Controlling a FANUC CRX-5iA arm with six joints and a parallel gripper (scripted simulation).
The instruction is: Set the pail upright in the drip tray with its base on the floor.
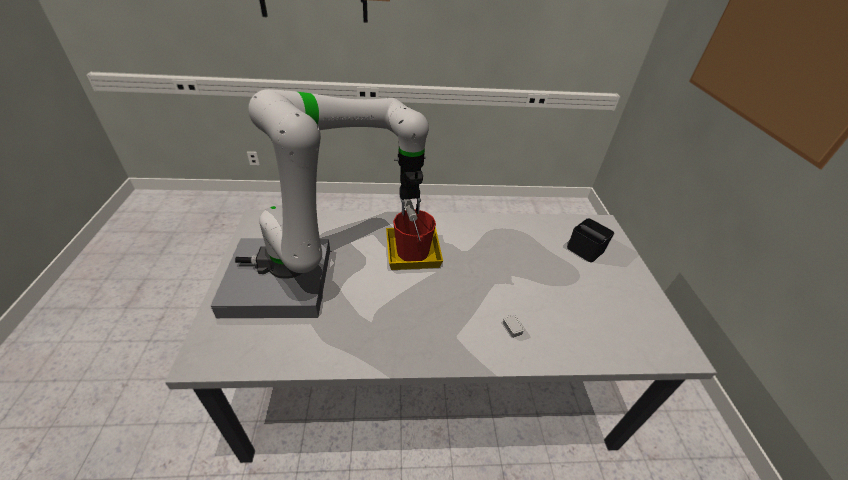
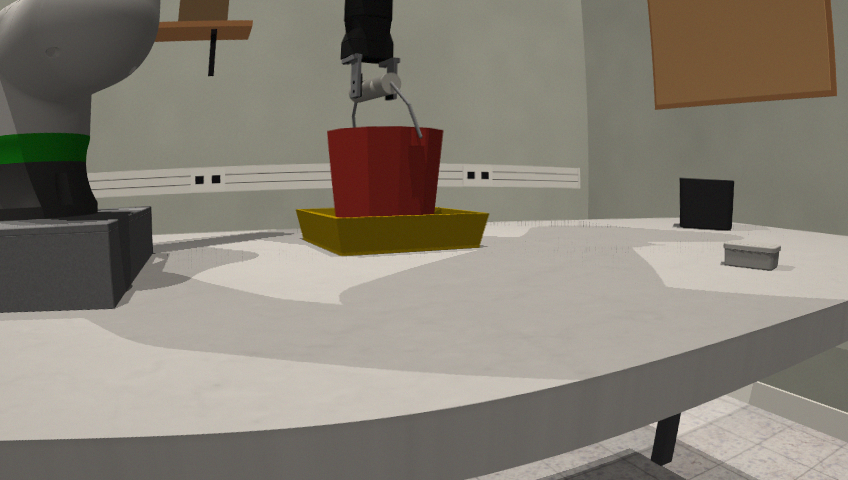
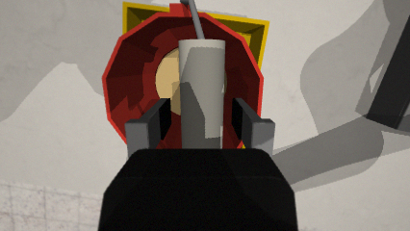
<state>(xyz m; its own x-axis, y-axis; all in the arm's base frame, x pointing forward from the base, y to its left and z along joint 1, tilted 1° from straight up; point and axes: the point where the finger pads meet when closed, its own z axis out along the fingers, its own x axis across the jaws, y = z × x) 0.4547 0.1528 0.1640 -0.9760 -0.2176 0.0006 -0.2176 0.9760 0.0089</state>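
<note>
The red pail (image 1: 413, 245) (image 2: 380, 172) (image 3: 129, 72) stands upright inside the walls of the yellow drip tray (image 1: 410, 265) (image 2: 410, 234) (image 3: 264, 40). Its base is hidden behind the tray wall, so full contact with the tray's floor cannot be seen. The wire handle is up, with its pale grey grip (image 2: 389, 82) (image 3: 202, 63) on top. My gripper (image 1: 411, 208) (image 2: 373, 92) (image 3: 201, 111) is open, one finger on each side of the grip, with a gap on both sides in the wrist view. The fingers are well above the tray and do not touch it.
A black box-shaped object (image 1: 589, 240) (image 2: 706, 204) stands at the table's back right. A small light grey box (image 1: 512, 325) (image 2: 751, 256) lies on the right part of the table (image 1: 428, 350). The robot's dark grey base block (image 1: 267, 304) (image 2: 56, 264) is to the tray's left.
</note>
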